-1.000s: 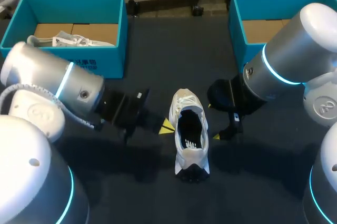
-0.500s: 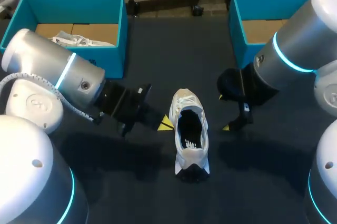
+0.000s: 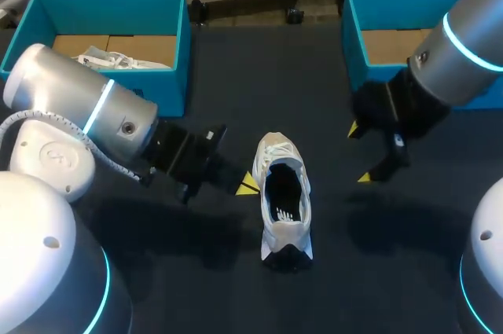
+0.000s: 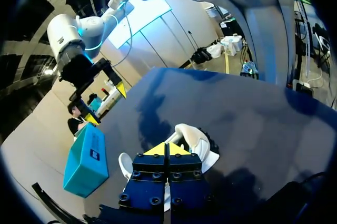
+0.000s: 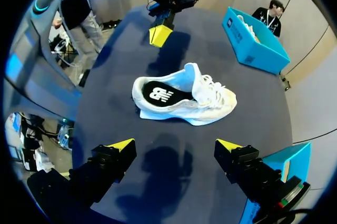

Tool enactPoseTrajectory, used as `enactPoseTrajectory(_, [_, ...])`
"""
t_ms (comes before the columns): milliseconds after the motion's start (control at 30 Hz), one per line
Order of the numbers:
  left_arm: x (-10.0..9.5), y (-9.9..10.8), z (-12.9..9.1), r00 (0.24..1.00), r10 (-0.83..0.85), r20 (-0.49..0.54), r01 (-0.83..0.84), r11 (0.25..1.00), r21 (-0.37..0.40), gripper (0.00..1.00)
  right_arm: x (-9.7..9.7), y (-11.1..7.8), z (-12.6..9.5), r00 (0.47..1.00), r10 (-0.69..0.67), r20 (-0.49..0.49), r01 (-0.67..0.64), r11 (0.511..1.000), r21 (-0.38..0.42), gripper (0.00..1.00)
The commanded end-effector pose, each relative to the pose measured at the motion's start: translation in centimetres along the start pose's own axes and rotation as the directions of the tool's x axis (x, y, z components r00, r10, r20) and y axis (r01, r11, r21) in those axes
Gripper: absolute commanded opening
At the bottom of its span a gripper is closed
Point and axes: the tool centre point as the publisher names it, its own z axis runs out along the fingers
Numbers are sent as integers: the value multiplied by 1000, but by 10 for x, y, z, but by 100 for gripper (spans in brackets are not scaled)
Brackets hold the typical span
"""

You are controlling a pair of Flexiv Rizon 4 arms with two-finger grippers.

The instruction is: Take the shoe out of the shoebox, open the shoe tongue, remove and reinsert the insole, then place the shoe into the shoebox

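Observation:
A white shoe (image 3: 283,196) lies on the dark table, toe pointing away, its black insole (image 3: 283,200) showing inside. My left gripper (image 3: 248,185) is shut with nothing in it, its yellow tips above the shoe's left edge. In the left wrist view the gripper (image 4: 167,149) sits just over the shoe (image 4: 199,138). My right gripper (image 3: 360,154) hangs open to the right of the shoe, well apart from it. From the right wrist, the shoe (image 5: 181,95) lies ahead of the open gripper (image 5: 175,145), with the insole (image 5: 158,93) visible.
A teal shoebox (image 3: 169,43) at the back left holds another white shoe (image 3: 106,59). A second teal shoebox (image 3: 354,27) stands at the back right behind my right arm, its cardboard floor showing. The left arm's bulky links fill the near left.
My right gripper has drawn away from the shoe, to the right and toward the back, still open. The left gripper has barely moved and stays shut.

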Motion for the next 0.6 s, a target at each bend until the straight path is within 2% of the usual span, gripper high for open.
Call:
enactPoseTrajectory(33, [1,-1,-1,1000,0,-2,0,1000,-3,0,7,-2,-32,1000,9,-5,-9,999,42,100])
enactPoseTrajectory(267, [1,-1,-1,1000,0,-2,0,1000,-3,0,13,-1,-62,1000,25,19,-26,999,37,100])
enactPoseTrajectory(600, [-24,1,-4,979,100,-175,-97,995,25,0,25,-13,-89,999,39,15,-39,998,50,100])
